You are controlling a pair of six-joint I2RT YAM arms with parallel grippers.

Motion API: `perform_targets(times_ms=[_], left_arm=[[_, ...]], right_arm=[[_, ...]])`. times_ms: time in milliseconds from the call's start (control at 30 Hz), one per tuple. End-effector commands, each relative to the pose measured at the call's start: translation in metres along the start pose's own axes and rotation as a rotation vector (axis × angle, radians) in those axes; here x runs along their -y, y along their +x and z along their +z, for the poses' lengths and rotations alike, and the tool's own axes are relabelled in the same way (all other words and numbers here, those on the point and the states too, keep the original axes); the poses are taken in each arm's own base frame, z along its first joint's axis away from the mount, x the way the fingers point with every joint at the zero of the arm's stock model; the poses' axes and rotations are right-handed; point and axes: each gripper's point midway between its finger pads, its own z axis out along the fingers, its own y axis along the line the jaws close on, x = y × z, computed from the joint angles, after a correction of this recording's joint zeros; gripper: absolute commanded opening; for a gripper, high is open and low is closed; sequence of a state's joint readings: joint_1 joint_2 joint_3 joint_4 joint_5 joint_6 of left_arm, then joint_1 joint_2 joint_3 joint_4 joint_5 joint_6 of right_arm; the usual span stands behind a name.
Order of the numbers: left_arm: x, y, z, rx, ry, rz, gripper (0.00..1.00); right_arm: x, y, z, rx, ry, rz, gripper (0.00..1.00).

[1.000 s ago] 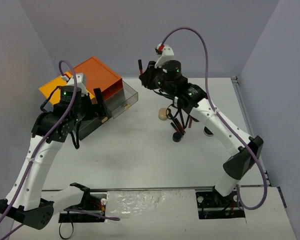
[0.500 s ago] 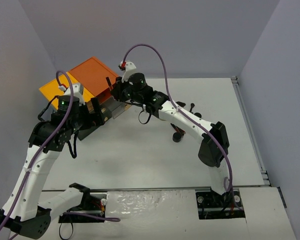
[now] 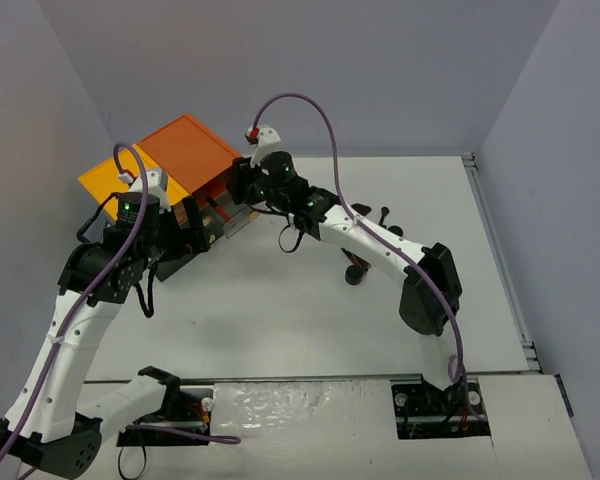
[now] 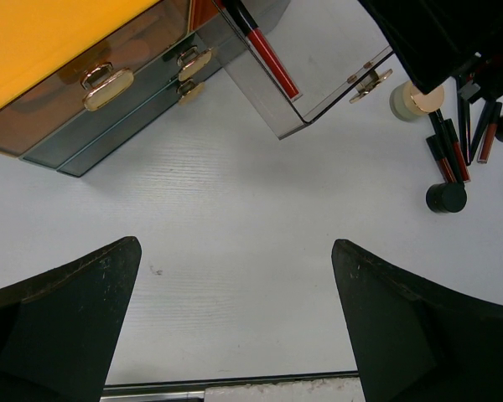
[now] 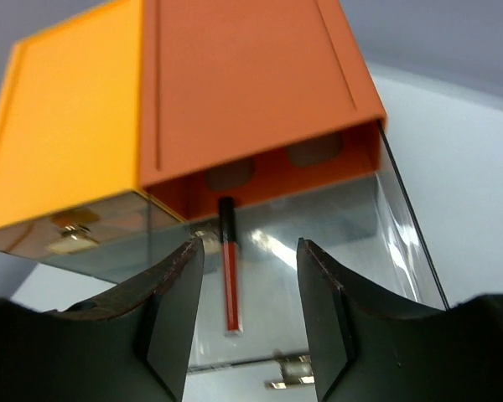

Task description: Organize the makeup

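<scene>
A slim red-and-black pencil (image 5: 230,268) lies loose in the open clear drawer (image 5: 352,243) of the cabinet, and it also shows in the left wrist view (image 4: 268,54). My right gripper (image 5: 250,251) hovers open and empty just above that drawer (image 3: 238,215); it shows in the top view too (image 3: 238,190). My left gripper (image 4: 235,244) is open and empty over bare table in front of the cabinet (image 3: 202,222). The other makeup lies right of the drawer: a gold-lidded jar (image 4: 415,99), several pencils (image 4: 457,146) and a round black piece (image 4: 446,197).
The cabinet has an orange top (image 3: 190,150) and a yellow top (image 3: 108,180), with shut dark drawers with gold handles (image 4: 107,88) below. My right arm (image 3: 380,235) reaches across the table's middle over part of the makeup pile (image 3: 355,270). Walls close in at the left and back.
My right gripper carried the red-and-black pencil from the pile at the right to the open drawer and let it go. The left arm shifted slightly.
</scene>
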State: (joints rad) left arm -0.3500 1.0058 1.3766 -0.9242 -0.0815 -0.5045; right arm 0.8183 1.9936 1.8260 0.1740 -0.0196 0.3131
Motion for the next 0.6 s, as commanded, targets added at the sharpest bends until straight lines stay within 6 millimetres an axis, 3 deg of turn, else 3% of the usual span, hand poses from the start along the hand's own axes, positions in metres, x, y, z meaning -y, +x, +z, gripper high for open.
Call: perform_targets(times_ms=[0, 67, 133, 200, 233, 333, 567], left_arm=[[0.007, -0.019, -0.005, 0.065, 0.030, -0.021, 0.97], [0.007, -0.020, -0.005, 0.067, 0.032, -0.021, 0.97], [0.008, -0.020, -0.005, 0.066, 0.034, -0.019, 0.97], [0.008, -0.020, -0.004, 0.064, 0.034, -0.020, 0.97], [0.009, -0.020, -0.002, 0.063, 0.037, -0.020, 0.97], [0.010, -0.022, 0.000, 0.063, 0.038, -0.015, 0.97], [0.005, -0.032, -0.004, 0.093, 0.016, 0.009, 0.97]], right_arm=[[0.035, -0.068, -0.061, 0.160, 0.188, 0.002, 0.46], [0.076, -0.047, -0.075, 0.109, 0.331, 0.028, 0.46], [0.125, -0.035, -0.108, 0.069, 0.463, 0.086, 0.46], [0.161, 0.003, -0.130, -0.001, 0.544, 0.132, 0.46], [0.175, 0.007, -0.149, -0.009, 0.585, 0.161, 0.46], [0.209, 0.052, -0.183, -0.093, 0.686, 0.199, 0.46], [0.269, 0.133, -0.229, -0.241, 0.834, 0.316, 0.46]])
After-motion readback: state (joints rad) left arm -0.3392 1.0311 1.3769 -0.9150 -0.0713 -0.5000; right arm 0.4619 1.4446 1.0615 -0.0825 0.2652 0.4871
